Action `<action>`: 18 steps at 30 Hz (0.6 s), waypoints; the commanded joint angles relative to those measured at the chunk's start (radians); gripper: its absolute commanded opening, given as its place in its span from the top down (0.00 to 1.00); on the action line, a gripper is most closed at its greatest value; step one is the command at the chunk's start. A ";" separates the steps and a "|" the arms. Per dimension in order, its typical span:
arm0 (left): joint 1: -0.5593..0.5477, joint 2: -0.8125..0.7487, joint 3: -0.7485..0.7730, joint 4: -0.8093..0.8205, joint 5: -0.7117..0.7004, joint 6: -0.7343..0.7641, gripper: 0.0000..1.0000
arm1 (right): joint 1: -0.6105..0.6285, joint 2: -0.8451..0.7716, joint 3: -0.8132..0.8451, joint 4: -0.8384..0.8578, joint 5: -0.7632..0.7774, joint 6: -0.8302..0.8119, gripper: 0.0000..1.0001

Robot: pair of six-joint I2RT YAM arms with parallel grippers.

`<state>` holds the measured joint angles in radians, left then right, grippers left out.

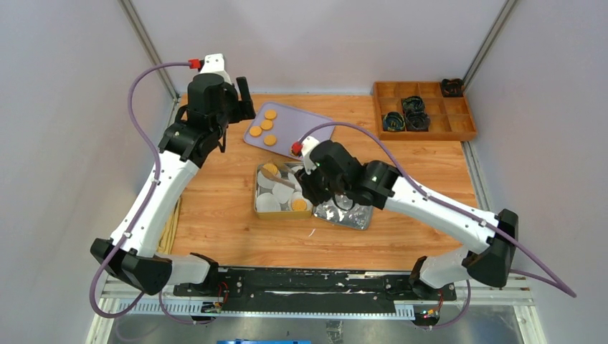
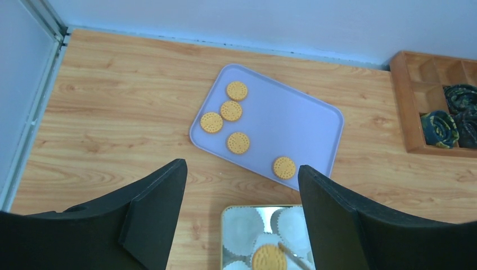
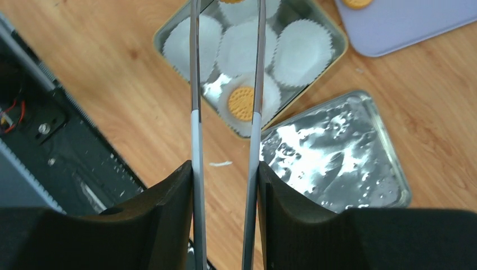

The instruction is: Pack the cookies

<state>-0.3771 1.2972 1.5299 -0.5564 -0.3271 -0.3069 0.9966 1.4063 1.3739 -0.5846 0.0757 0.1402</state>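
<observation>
Left pincer (image 2: 242, 169) agape, aloft; right pincer (image 3: 225, 169) clamping tweezers (image 3: 195, 84)

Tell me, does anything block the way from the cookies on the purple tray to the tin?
Nothing visible does. Only bare table lies between the cookies on the purple tray and the open tin; its lid lies off to one side.

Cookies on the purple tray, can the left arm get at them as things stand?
Probably yes. The left claw hangs open near the tray, with nothing between it and the cookies; the right claw, gripping tweezers, is off over the tin.
</observation>
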 commanded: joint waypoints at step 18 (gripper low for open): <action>-0.002 -0.042 -0.063 -0.008 0.026 -0.023 0.22 | 0.189 0.090 -0.064 -0.070 -0.025 0.073 1.00</action>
<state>-0.3771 1.2781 1.4811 -0.5705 -0.3058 -0.3367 1.1614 1.4734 1.2617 -0.6617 0.0673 0.2199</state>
